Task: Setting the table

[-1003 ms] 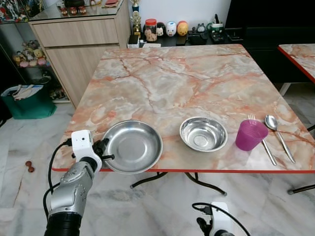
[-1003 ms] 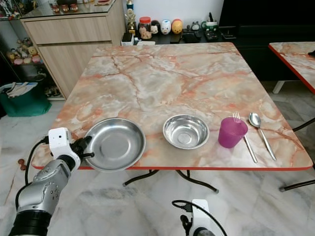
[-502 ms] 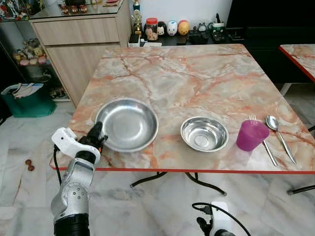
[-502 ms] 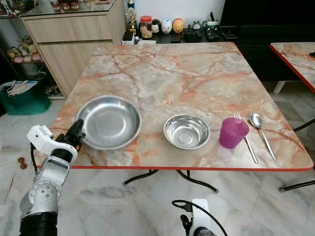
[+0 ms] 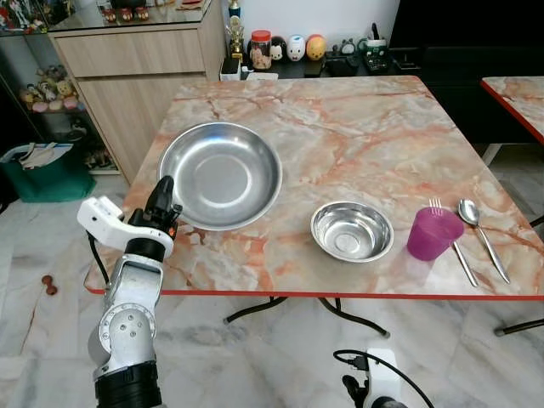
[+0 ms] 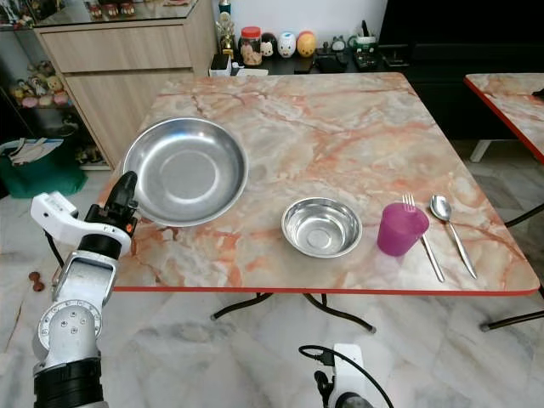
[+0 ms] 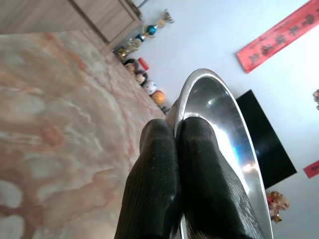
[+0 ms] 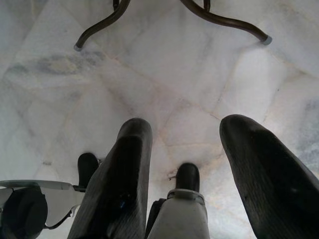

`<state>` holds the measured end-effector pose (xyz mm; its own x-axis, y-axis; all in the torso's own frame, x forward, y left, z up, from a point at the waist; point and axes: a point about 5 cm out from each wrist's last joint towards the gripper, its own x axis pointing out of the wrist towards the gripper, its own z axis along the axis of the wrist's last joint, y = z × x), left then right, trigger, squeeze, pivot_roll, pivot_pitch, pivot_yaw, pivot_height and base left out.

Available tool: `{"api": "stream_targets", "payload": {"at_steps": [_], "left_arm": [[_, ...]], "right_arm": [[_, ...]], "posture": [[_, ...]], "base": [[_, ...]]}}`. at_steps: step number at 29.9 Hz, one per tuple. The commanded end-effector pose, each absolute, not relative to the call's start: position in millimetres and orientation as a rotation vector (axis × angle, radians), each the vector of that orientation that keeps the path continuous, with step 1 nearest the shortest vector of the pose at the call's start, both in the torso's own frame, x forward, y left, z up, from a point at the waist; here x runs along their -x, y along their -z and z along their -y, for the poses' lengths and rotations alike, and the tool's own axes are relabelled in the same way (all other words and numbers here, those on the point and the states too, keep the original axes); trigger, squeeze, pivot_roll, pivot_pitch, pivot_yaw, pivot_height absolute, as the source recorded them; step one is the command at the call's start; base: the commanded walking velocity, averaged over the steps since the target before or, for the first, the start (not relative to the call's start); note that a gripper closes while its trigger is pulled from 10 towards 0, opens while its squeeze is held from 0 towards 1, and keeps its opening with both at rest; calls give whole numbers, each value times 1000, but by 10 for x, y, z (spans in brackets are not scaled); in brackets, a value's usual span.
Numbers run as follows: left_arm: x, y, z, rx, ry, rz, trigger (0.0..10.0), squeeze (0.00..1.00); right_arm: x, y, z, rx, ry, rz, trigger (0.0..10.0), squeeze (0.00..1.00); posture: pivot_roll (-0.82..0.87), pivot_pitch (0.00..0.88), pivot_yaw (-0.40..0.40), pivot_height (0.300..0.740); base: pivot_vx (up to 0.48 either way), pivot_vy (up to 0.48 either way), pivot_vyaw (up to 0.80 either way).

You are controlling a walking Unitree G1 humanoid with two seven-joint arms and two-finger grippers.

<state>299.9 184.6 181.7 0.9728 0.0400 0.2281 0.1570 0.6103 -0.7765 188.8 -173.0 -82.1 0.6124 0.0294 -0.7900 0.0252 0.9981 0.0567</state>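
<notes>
A large steel plate (image 5: 221,174) is held tilted above the left part of the marble table (image 5: 357,127). My left gripper (image 5: 163,204) is shut on its near-left rim; the left wrist view shows both black fingers (image 7: 197,154) pinching that rim (image 7: 182,99). A small steel bowl (image 5: 351,231) sits near the front edge. Right of it stand a purple cup (image 5: 433,233), a fork (image 5: 453,242) and a spoon (image 5: 478,225). My right gripper (image 8: 187,144) hangs open over the floor below the table.
A wooden sideboard (image 5: 136,64) stands at the back left, with a green bag (image 5: 47,174) on the floor beside it. Jars and figurines (image 5: 289,48) line a low shelf behind the table. A second table's corner (image 5: 514,93) shows at the right.
My left gripper has lifted the large plate off the front-left edge and carried it almost straight up, tilting it. The bowl, cup and cutlery have stayed put.
</notes>
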Motion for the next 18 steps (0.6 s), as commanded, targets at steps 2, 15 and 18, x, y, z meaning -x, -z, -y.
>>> {"api": "stream_targets", "payload": {"at_steps": [2, 15, 18], "left_arm": [[-3002, -1917, -1799, 924, 105, 259, 10000, 0], [-3021, -1975, -1819, 909, 98, 271, 10000, 0], [-3027, -1992, -1822, 907, 97, 275, 10000, 0]], "right_arm": [[-1888, 820, 1744, -80, 21, -909, 10000, 0], [-1908, 809, 1745, -75, 20, -900, 10000, 0], [-1913, 806, 1744, -77, 20, -897, 10000, 0]], "posture": [[-27, 0, 34, 740], [-24, 0, 36, 740], [-27, 0, 38, 740]], "base": [[0, -405, 0], [0, -423, -184], [0, -428, 0]]}}
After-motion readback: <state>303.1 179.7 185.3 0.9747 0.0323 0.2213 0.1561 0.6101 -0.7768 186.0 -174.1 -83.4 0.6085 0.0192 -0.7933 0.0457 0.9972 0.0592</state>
